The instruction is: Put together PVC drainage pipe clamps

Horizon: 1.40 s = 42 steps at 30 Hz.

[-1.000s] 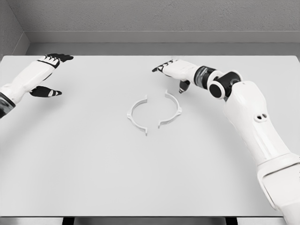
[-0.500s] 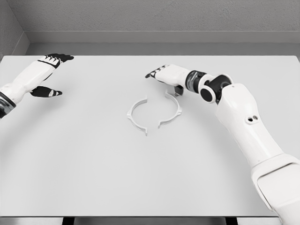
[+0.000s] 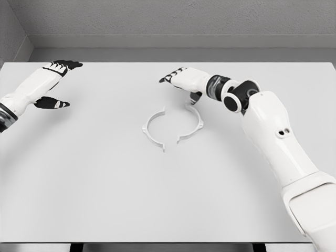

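Right hand (image 3: pixel 184 84) out over the counter (image 3: pixel 105 184), fingers (image 3: pixel 167 78) stretched flat toward the left, thumb hanging down, holding nothing. It sits just behind the top end of the right clamp half (image 3: pixel 193 122); can't tell if the thumb tip touches it. Left clamp half (image 3: pixel 153 128) lies beside it, the two arcs facing each other like brackets, ends near but w/ small gaps top and bottom, not joined. Both flat on the counter, mid-surface. Left hand (image 3: pixel 52 84) far off at the left edge, fingers spread, thumb apart, also holding nothing, well away from the halves. Right forearm runs in from lower right, crossing the counter's right side. Grey wall (image 3: pixel 173 21) behind.
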{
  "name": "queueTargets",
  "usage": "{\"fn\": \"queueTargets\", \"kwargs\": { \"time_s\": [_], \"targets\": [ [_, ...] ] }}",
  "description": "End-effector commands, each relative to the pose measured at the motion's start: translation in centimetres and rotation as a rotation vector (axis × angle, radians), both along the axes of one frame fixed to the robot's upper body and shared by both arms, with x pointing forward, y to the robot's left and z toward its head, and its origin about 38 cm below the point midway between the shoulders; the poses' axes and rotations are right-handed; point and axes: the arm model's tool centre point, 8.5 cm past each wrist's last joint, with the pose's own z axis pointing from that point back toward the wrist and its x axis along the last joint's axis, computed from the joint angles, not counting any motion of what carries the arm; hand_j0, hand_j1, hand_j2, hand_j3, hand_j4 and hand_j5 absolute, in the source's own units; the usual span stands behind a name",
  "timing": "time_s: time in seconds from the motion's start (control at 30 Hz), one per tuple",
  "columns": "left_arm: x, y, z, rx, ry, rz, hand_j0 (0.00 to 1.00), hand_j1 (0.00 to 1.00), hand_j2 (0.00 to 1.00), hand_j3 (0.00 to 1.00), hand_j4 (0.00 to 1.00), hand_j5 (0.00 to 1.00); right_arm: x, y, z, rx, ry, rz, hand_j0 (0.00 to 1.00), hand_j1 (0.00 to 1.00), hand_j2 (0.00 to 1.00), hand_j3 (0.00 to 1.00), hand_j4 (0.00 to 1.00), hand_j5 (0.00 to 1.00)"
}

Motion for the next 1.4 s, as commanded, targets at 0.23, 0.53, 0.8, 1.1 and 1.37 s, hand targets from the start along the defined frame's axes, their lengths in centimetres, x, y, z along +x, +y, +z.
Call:
{"fn": "queueTargets", "kwargs": {
  "time_s": [0.23, 0.53, 0.8, 1.1, 1.37],
  "targets": [
    [0.0, 0.1, 0.1, -0.006, -0.001, 0.002, 1.00, 1.00, 1.00, 1.00, 1.00, 1.00, 0.1, -1.0, 0.0, -0.013, -0.002, -0.015, 1.00, 1.00, 1.00, 1.00, 1.00, 1.00],
    [0.0, 0.1, 0.1, -0.007, -0.001, 0.001, 1.00, 1.00, 1.00, 1.00, 1.00, 1.00, 0.1, -2.1, -0.4, -0.040, -0.003, -0.024, 1.00, 1.00, 1.00, 1.00, 1.00, 1.00],
    [-0.2, -0.6, -0.3, -0.005, 0.007, -0.019, 1.00, 1.00, 1.00, 1.00, 1.00, 1.00, -0.9, -0.2, -0.4, -0.068, -0.020, 0.037, 1.00, 1.00, 1.00, 1.00, 1.00, 1.00],
    [-0.1, -0.6, -0.1, -0.005, 0.005, -0.018, 1.00, 1.00, 1.00, 1.00, 1.00, 1.00, -1.5, 1.1, -0.3, -0.077, -0.031, 0.073, 1.00, 1.00, 1.00, 1.00, 1.00, 1.00],
    [-0.1, -0.5, -0.1, -0.005, 0.004, -0.017, 1.00, 1.00, 1.00, 1.00, 1.00, 1.00, -1.8, 1.5, 0.0, -0.065, -0.042, 0.083, 1.00, 1.00, 1.00, 1.00, 1.00, 1.00]
  ]
}}
